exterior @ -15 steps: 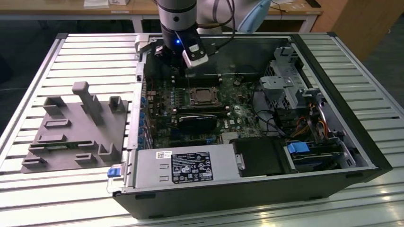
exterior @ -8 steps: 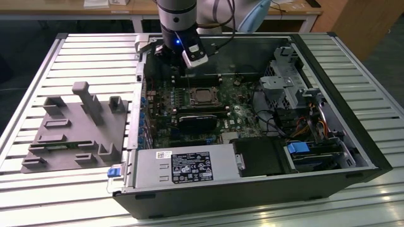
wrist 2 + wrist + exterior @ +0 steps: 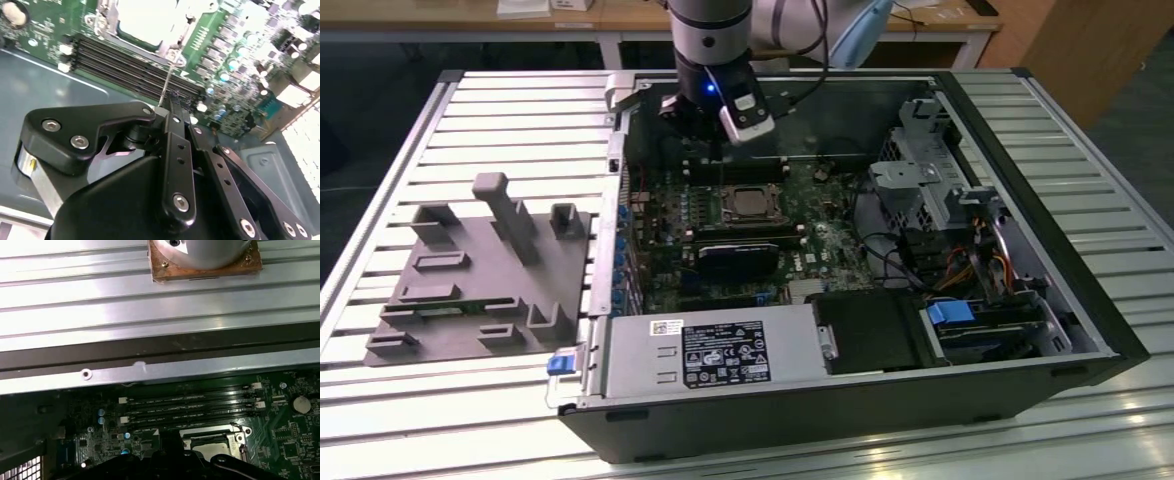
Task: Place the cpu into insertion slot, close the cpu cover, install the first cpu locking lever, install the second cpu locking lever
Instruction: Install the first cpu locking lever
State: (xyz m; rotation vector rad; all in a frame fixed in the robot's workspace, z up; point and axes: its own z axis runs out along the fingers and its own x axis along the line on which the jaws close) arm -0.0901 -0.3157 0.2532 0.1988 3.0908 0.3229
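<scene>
The cpu (image 3: pixel 750 204), a dull grey square, lies in the insertion slot (image 3: pixel 212 442) on the green board inside the open computer case. The silvery cpu cover (image 3: pixel 728 204) frames it and looks laid down over it. In the second wrist view my gripper (image 3: pixel 172 102) hangs just off the socket's corner. Its black fingers (image 3: pixel 175 145) are shut on the tip of a thin metal locking lever (image 3: pixel 169 80) that rises from the socket edge. In the exterior view the gripper (image 3: pixel 707 160) reaches into the case at the far side of the socket.
Long black memory slots (image 3: pixel 130 67) run between the gripper and the socket. A black block (image 3: pixel 734 262) sits on the board's near side. A power supply (image 3: pixel 707 360) and a drive cage (image 3: pixel 934 190) crowd the case. A grey fixture (image 3: pixel 480 270) lies on the slatted table.
</scene>
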